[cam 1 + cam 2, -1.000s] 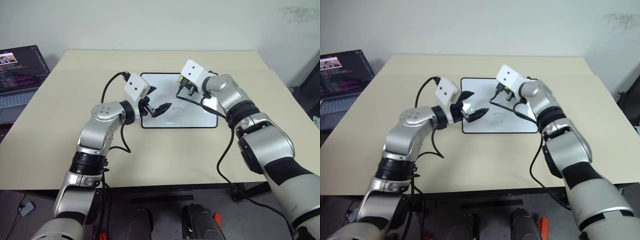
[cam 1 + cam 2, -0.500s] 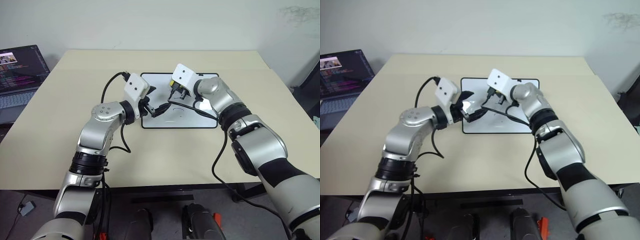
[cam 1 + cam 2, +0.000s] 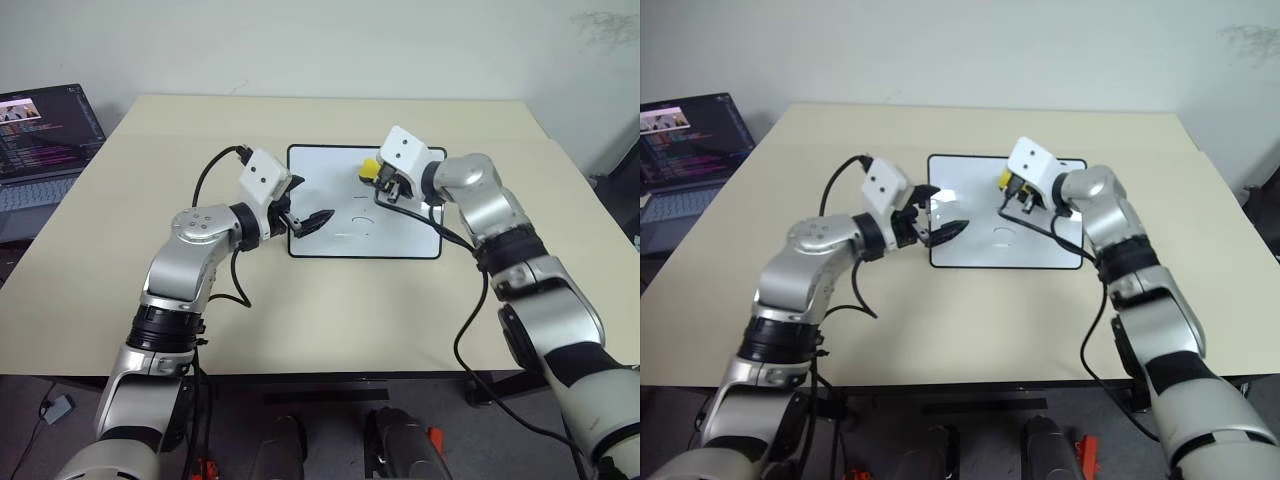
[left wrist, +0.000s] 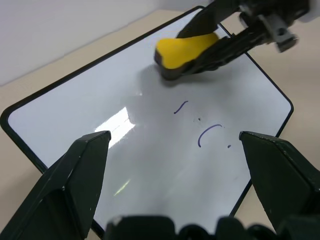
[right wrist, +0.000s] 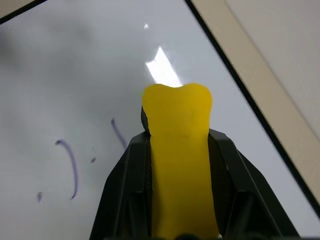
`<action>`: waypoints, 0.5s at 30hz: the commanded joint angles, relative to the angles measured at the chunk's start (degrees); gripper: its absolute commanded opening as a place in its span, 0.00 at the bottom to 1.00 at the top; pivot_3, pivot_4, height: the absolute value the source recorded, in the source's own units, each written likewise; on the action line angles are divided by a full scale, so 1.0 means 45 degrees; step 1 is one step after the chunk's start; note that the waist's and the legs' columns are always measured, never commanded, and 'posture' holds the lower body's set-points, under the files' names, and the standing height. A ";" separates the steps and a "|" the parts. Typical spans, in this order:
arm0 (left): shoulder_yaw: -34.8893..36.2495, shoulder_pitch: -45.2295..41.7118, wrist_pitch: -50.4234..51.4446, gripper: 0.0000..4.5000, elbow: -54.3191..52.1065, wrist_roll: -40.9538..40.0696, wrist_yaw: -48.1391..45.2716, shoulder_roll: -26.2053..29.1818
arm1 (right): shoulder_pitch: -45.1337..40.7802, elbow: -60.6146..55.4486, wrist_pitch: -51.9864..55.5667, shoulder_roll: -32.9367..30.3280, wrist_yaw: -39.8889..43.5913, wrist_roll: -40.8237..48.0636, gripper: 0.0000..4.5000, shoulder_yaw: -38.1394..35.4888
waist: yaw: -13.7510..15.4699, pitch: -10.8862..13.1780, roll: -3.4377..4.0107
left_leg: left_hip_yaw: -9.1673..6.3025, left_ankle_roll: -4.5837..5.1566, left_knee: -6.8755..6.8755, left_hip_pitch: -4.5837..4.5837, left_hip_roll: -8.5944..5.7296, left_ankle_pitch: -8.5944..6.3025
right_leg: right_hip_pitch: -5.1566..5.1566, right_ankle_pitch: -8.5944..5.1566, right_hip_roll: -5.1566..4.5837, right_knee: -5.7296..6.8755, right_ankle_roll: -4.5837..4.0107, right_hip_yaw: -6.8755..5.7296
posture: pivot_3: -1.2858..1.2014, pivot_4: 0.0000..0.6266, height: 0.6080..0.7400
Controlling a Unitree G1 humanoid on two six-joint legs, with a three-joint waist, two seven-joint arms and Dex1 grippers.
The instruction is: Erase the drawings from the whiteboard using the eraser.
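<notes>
Eraser point(image 5: 179, 150) pinched in right tool point(image 3: 381, 180) over whiteboard point(image 3: 330, 235); drawings point(image 4: 207, 132) remaining; left tool point(image 4: 175, 165) spread wide, empty.

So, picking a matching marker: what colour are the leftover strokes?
Bluish-purple strokes, clearest in the left wrist view.

Right gripper point(image 5: 180, 165) clamped on eraser point(image 5: 179, 165): yellow block squeezed between two black fingers point(image 5: 125, 190), pinched in at grip, bulging with notched end past fingertips. Whiteboard point(image 5: 60, 65) beneath, glossy white, bright glare patch just beyond eraser tip. Black frame edge running diagonally past eraser, beige table point(image 5: 270, 55) beyond it. Drawings point(image 5: 70, 167) on board beside gripper: curved arc, short slanted stroke close to one finger, two small dots near arc.
</notes>
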 commanded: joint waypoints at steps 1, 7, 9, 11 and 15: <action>0.0332 0.0337 -0.0154 1.00 -0.0526 -0.0101 -0.0565 0.0657 | 0.1185 -0.3283 0.1172 -0.1068 0.1022 0.0046 0.25 0.0103 | -0.0006 0.0001 0.0001 | -0.0001 -0.0003 0.0000 0.0000 0.0000 -0.0002 | -0.0001 -0.0004 0.0000 0.0002 -0.0002 -0.0002 | 0.52 0.24 1.00; 0.0153 0.0879 -0.0245 1.00 -0.0624 -0.0077 -0.1309 0.1288 | 0.2935 -0.5479 0.2133 -0.2642 0.1748 -0.0285 0.25 0.0487 | 0.0010 0.0001 0.0000 | 0.0009 -0.0003 0.0027 0.0003 -0.0003 0.0000 | 0.0002 -0.0045 -0.0009 0.0006 -0.0082 0.0000 | 0.52 0.24 1.00; 0.0137 0.0874 -0.0265 1.00 -0.0591 -0.0071 -0.1381 0.1254 | 0.3096 -0.5657 0.2241 -0.2822 0.1753 -0.0328 0.25 0.0547 | 0.0013 0.0001 0.0000 | 0.0012 -0.0002 0.0042 0.0003 -0.0004 0.0000 | 0.0008 -0.0046 -0.0015 0.0004 -0.0084 -0.0001 | 0.52 0.24 1.00; 0.0094 0.0790 -0.0282 1.00 -0.0523 -0.0020 -0.1397 0.1170 | 0.3116 -0.5700 0.2364 -0.2864 0.1675 -0.0326 0.25 0.0573 | -0.0004 0.0001 0.0000 | 0.0025 -0.0003 0.0045 0.0004 -0.0006 0.0000 | 0.0008 -0.0046 -0.0021 0.0000 -0.0083 0.0005 | 0.52 0.24 1.00; 0.0018 0.0664 -0.0293 1.00 -0.0434 -0.0003 -0.1445 0.1115 | 0.3080 -0.5642 0.2417 -0.2911 0.1511 -0.0389 0.25 0.0594 | 0.0023 0.0001 -0.0001 | 0.0027 -0.0003 0.0042 0.0005 -0.0004 0.0001 | 0.0006 -0.0045 -0.0021 0.0004 -0.0081 0.0003 | 0.52 0.24 1.00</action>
